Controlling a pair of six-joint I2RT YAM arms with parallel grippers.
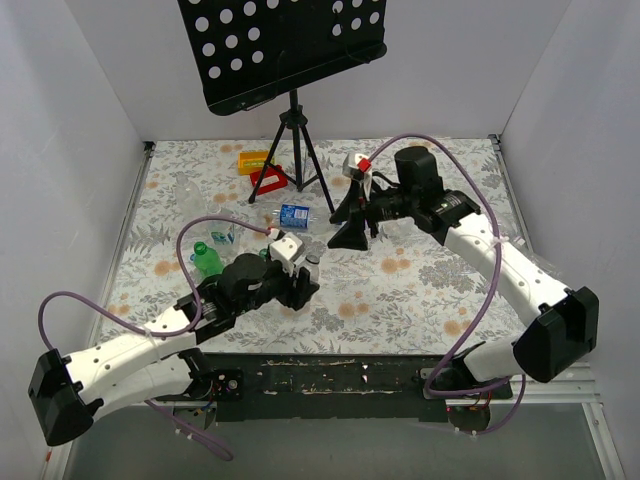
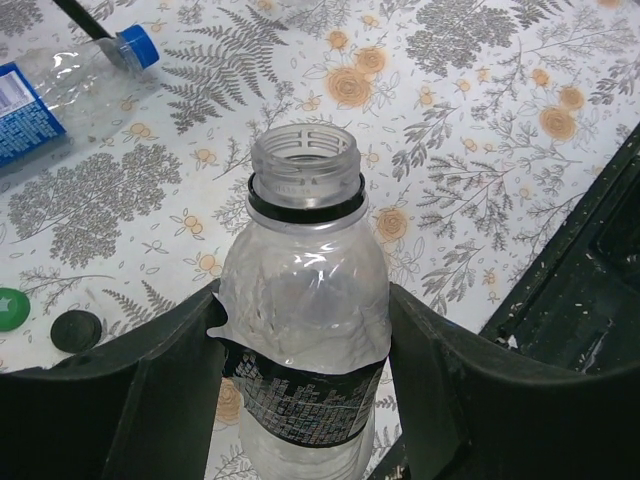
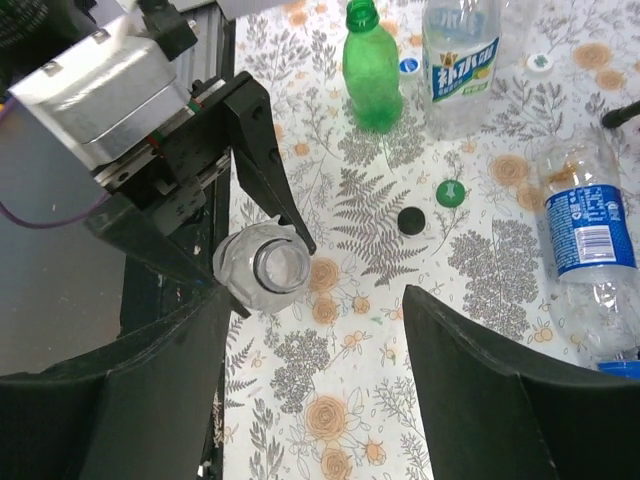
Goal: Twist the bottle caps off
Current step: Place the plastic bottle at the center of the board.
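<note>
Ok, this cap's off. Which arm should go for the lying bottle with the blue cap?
Right. The right gripper is open and empty, with the lying bottle in its view. The left gripper is clamped around the opened bottle and would have to set it down first.

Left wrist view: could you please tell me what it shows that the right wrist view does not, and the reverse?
Only the left wrist: the dark label on the side of the held bottle.
Only the right wrist: a green bottle, a tall clear bottle, a white cap, and the open right gripper.
Both: the held bottle, uncapped, clamped in the left gripper; a green cap; a black cap; a lying bottle with a blue label.
</note>
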